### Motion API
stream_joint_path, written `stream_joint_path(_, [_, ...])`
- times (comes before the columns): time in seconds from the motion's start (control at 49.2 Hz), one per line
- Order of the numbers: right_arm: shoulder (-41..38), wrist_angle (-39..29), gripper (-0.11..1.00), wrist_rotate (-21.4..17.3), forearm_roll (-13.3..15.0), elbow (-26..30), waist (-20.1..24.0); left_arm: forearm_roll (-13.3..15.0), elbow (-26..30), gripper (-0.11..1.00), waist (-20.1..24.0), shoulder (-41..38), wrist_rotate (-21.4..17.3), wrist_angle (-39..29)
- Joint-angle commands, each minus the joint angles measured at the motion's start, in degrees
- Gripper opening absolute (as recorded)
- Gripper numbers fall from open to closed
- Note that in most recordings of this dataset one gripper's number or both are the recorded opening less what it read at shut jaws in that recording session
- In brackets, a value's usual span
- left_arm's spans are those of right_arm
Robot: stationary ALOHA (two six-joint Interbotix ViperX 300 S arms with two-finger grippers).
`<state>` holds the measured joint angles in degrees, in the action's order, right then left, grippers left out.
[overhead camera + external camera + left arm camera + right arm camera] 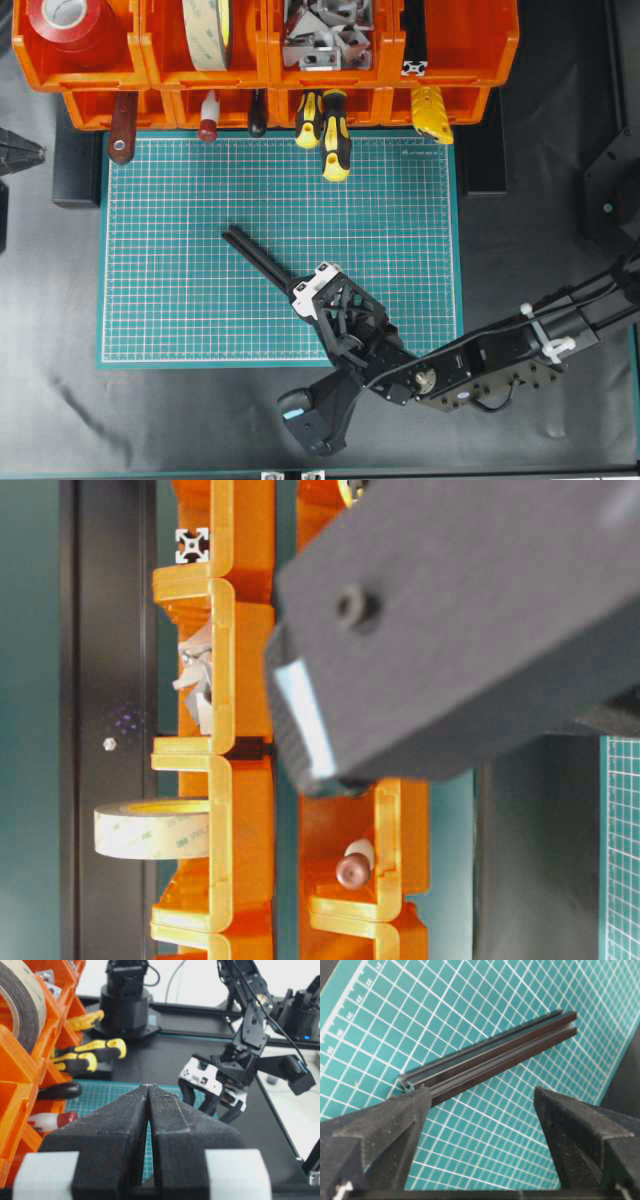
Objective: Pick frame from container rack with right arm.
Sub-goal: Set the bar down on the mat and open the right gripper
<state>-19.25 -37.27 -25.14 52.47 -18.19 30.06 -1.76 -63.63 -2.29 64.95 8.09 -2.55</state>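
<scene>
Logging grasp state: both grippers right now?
Left gripper: shut, empty.
Right gripper: open, frame lying on the mat, not held.

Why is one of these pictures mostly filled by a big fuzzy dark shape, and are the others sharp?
Table-level view: the right arm sits close to the lens, blurred, hiding much of the container rack. Overhead view: evenly lit and sharp. Left wrist view: the left gripper looms soft in the foreground. Right wrist view: the frame on the green mat is crisp, the near fingers slightly soft.
</scene>
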Motion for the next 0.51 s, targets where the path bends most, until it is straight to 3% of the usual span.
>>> stream_joint_path(0.0, [1.1, 0.4, 0.81, -1.2, 0.0, 1.3, 0.1, -0.1, 1.1, 0.00, -0.1, -0.8, 0.2, 0.2])
stream_joint_path(0.325, [1.5, 1.3, 0.84, -6.9, 0.0, 1.2, 0.2, -0.1, 1.1, 0.00, -0.1, -0.6, 0.2, 0.2])
stream_joint_path(0.488, [2.6, 1.4, 0.84, -13.6, -0.5, 1.1, -0.1, -0.2, 1.1, 0.00, -0.1, -0.6, 0.3, 0.1])
